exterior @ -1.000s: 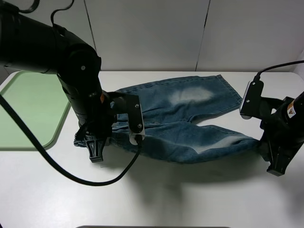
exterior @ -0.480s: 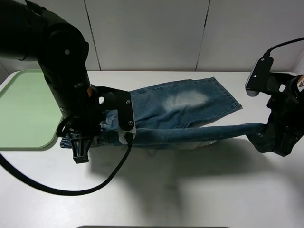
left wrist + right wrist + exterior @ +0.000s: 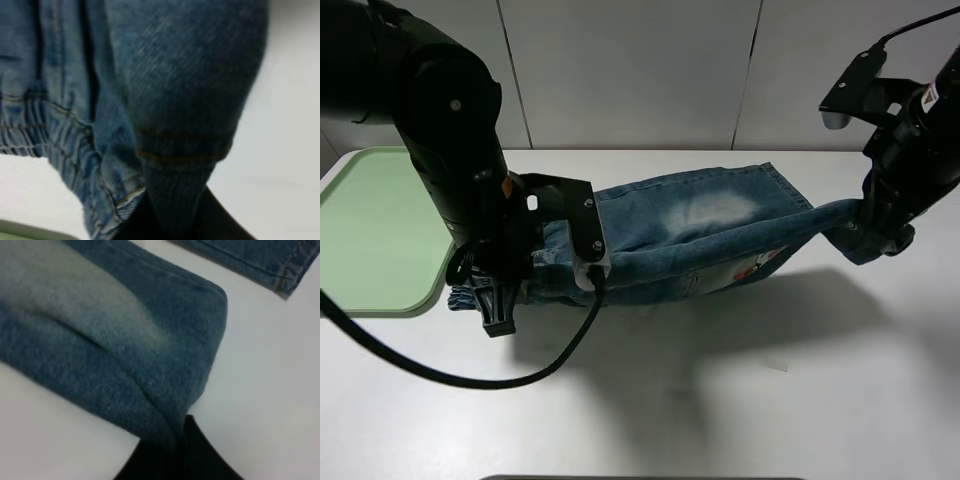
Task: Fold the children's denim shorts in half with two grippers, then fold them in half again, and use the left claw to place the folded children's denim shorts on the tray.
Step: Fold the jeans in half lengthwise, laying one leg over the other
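L arm [image 3: 445,120] showing bulky black rounded shell, small orange-red sticker [image 3: 506,190] sitting on side. Black angular bracket [image 3: 582,232] carrying silver screws [image 3: 588,203]. Thick black cable [image 3: 470,377] looping off it. L gripper [image 3: 500,322] tapering into black claw. R arm [image 3: 920,150] showing same black, wearing white/orange label [image 3: 928,93]; flat black plate [image 3: 855,85] w/ thin cable [image 3: 920,25] running off top. R gripper [image 3: 868,243] looking black too.

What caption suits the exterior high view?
Mid-fold: left gripper and right gripper, shut on the denim shorts, hold their near edge above the table, green tray alongside.
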Tool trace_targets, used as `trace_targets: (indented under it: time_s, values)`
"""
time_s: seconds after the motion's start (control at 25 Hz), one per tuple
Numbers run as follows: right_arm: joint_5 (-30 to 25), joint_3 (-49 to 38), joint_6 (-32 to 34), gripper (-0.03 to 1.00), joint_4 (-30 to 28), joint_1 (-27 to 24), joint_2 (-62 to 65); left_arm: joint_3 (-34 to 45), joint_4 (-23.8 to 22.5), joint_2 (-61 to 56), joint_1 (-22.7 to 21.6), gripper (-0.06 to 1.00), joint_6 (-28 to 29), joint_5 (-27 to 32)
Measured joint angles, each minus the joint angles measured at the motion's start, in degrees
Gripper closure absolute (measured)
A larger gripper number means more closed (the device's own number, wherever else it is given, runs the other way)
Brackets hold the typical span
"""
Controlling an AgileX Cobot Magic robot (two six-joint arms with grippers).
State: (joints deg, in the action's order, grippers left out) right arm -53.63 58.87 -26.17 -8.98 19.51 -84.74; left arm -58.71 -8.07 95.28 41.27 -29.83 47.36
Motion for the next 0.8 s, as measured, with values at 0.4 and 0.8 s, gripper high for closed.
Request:
trace_targets:
  time_s: [0.4, 0.8]
  values:
    - [-4.31, 14.07, 3.30, 0.98, -1.64, 0.00, -11.81, 0.00, 0.00, 0.00, -6.62, 0.90, 6.67, -10.04]
    - [-4.48, 26.21, 4.00, 0.98, -1.91, 0.00, -22.66, -0.86, 0.00, 4.25, -11.51, 0.90, 8.84, -15.49]
